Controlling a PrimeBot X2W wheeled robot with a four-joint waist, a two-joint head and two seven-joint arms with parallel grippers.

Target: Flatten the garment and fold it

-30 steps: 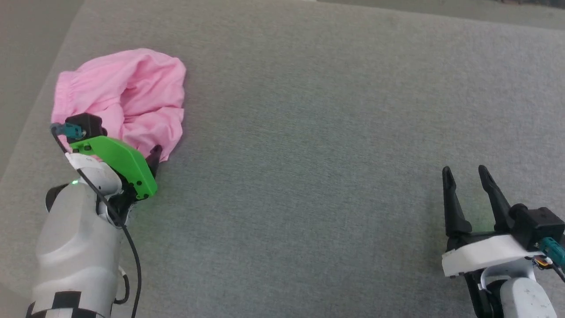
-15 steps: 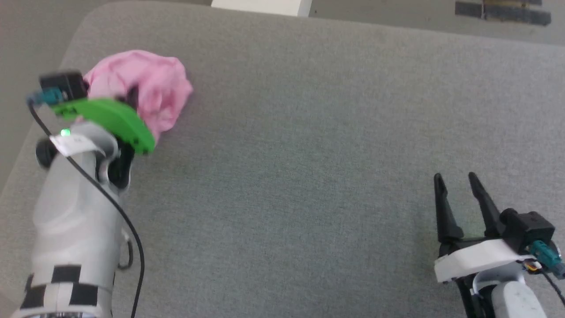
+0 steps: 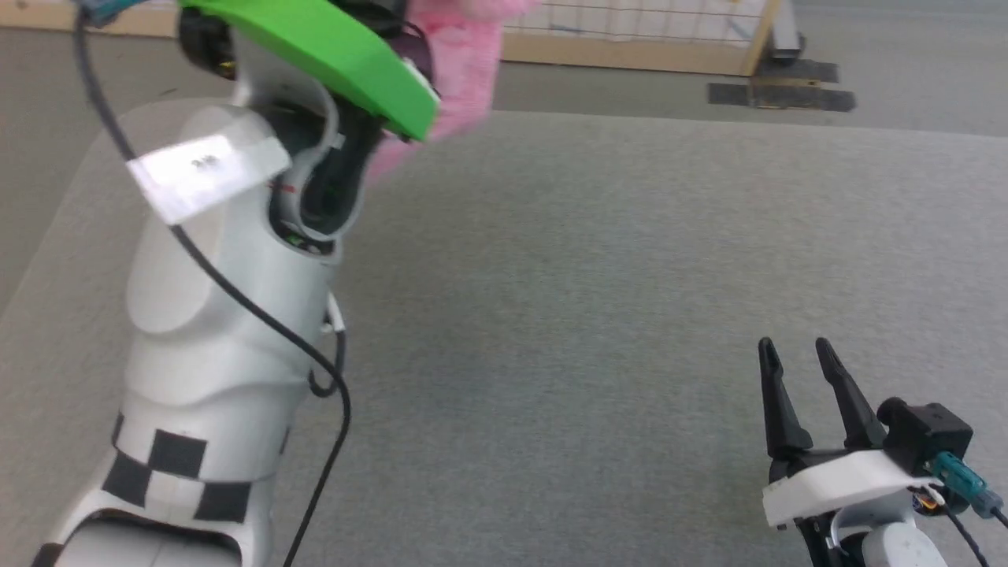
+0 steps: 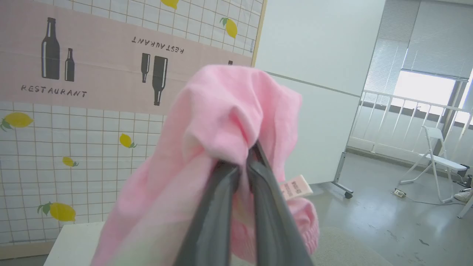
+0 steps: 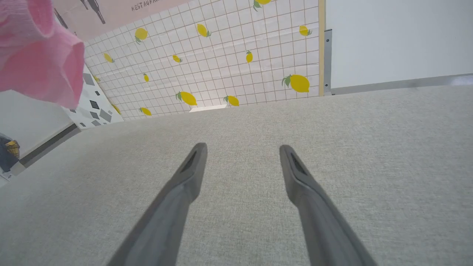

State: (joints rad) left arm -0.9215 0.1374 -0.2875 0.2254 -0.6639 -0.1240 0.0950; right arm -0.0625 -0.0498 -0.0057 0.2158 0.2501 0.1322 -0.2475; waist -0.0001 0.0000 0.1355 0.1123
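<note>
Locate the left gripper point(image 4: 242, 159), raised high above the left end of the grey fabric-covered surface point(image 3: 591, 276). Its jaws are closed on a bunched fold of the light pink thin cloth shorts point(image 4: 221, 111), which hang crumpled in the air and appear clear of that surface. Treat the task as barely begun: nothing is flattened and no fold is made. Over the right near corner of the surface, the right gripper point(image 3: 794, 346) hovers with jaws apart, holding nothing.
</note>
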